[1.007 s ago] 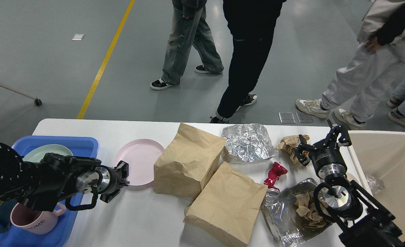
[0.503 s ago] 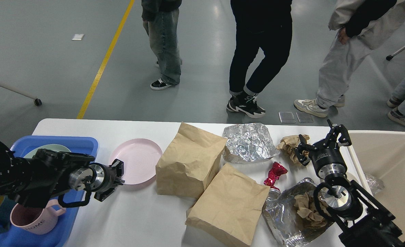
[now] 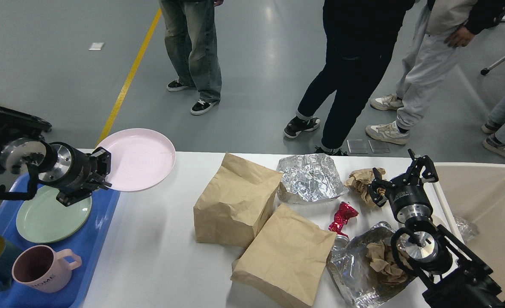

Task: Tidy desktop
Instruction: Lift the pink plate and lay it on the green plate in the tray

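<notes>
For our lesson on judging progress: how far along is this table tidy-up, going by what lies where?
Done: a green plate and two mugs sit in the blue tray. In hand: the left hand grips a pink plate by its edge, lifted off the table. Left: two paper bags, foil, crumpled paper and a red wrapper. The right hand hangs open.

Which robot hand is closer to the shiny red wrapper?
The right. The right gripper hovers just up and right of the red wrapper. The left gripper is far across the desktop, holding the pink plate over the table beside the blue tray.
</notes>
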`<state>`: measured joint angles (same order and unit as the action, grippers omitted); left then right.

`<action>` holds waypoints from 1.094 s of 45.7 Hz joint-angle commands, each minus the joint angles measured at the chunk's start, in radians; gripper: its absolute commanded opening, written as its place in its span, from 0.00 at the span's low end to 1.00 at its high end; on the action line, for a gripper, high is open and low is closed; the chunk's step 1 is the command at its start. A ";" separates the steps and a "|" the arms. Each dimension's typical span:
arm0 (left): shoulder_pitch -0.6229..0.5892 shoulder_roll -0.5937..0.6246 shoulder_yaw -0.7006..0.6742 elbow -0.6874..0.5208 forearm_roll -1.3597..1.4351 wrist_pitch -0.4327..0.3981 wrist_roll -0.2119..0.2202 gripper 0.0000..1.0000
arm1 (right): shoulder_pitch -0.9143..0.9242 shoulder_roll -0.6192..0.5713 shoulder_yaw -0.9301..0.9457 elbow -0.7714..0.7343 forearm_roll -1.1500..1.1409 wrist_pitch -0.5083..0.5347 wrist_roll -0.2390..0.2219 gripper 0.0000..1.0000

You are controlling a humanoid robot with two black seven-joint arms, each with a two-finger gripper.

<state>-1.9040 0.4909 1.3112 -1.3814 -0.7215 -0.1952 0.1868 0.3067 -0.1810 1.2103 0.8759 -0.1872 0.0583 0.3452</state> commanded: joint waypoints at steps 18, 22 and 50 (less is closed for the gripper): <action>-0.185 0.095 0.180 -0.039 0.000 -0.154 -0.021 0.00 | 0.000 0.000 0.000 0.002 0.000 0.000 0.000 1.00; -0.060 0.138 0.177 0.102 0.001 -0.214 -0.012 0.00 | 0.000 0.000 0.000 0.002 0.000 0.000 0.000 1.00; 0.680 0.229 -0.228 0.783 0.094 -0.239 0.128 0.00 | 0.000 0.000 0.000 0.002 0.000 0.000 0.000 1.00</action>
<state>-1.2877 0.7315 1.1218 -0.6551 -0.6681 -0.4491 0.3126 0.3068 -0.1810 1.2103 0.8776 -0.1871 0.0583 0.3451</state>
